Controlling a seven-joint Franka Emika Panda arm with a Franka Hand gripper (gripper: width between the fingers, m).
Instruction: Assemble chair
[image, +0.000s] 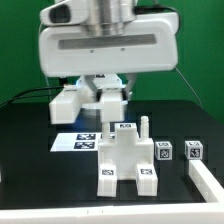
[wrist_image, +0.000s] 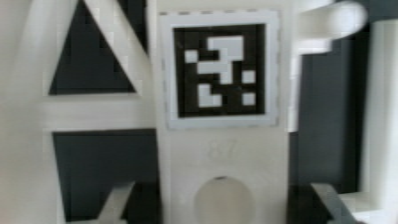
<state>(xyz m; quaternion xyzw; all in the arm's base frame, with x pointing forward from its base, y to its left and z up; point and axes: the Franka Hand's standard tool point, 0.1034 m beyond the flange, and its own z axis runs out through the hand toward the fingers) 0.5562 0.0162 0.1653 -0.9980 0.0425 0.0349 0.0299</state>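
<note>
Closest to the exterior camera stands the chair (image: 125, 165), partly built: chunky matte-white blocks, upright on the black table (image: 30, 175), near the centre and slightly to the exterior view's right. Small black-and-white square tags sit on its near faces and top, too small to read. A thin white peg (image: 145, 126) rises at its far right corner. Just left and farther back lies the marker board (image: 82, 142), flat, with several tags. To the right, apart from the chair, sit two small tagged cubes (image: 165, 152) (image: 192, 150); a plain white bar (image: 207, 182) lies near right, running to the frame edge. A white block (image: 65, 104) shows left of the gripper, raised to the height of its fingers. The gripper (image: 110, 103) hangs over the far side of the chair. In the wrist view one tag (wrist_image: 219, 68) lies on the top face of the white piece in the gripper: a block pattern only, black on white, no letters. Two dark fingertips (wrist_image: 326, 203) flank that piece's lower end, jaws partly apart. They grip it.
</note>
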